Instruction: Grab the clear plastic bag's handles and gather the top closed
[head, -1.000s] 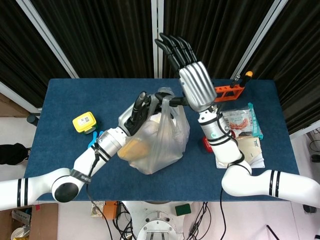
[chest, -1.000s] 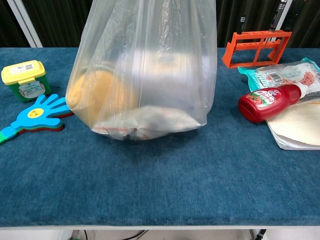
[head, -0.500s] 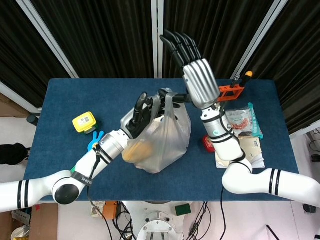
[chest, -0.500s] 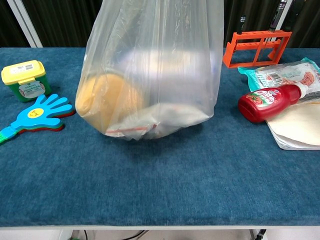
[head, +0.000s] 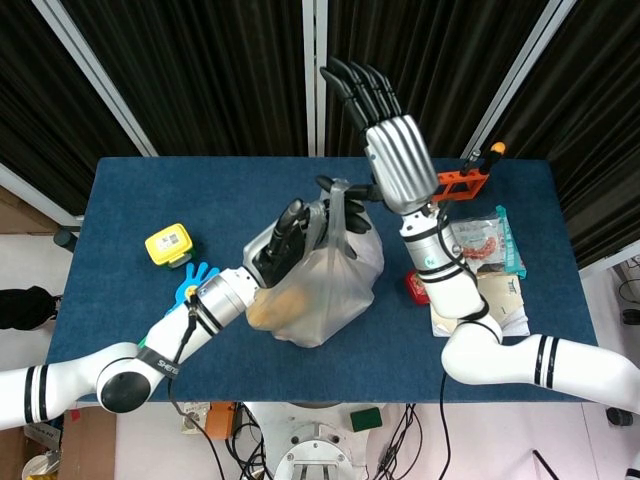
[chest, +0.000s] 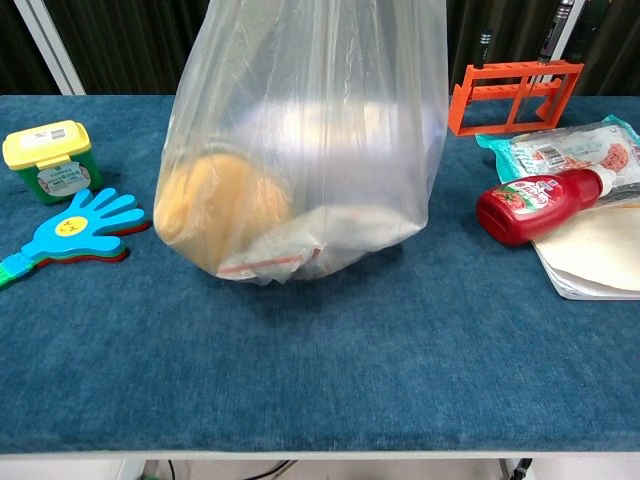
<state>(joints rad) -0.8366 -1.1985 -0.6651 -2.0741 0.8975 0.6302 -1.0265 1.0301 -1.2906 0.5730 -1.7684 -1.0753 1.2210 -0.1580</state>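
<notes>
The clear plastic bag hangs above mid-table, holding an orange round item and a flat packet. In the chest view the bag fills the centre and neither hand shows. My left hand grips the bag's left handle at the mouth, dark fingers reaching nearly straight through it. My right hand is above and to the right, its fingers pointing up and apart, while its thumb hooks the right handle loop. The two handles are drawn close together above the bag.
A yellow-lidded green tub and a blue hand-shaped clapper lie at the left. At the right are an orange rack, a ketchup bottle, a snack packet and a white pad.
My left hand has moved right and up toward the right hand, bringing the handles together. The bag has narrowed at the top, and its left underside has shifted right and slightly down.
</notes>
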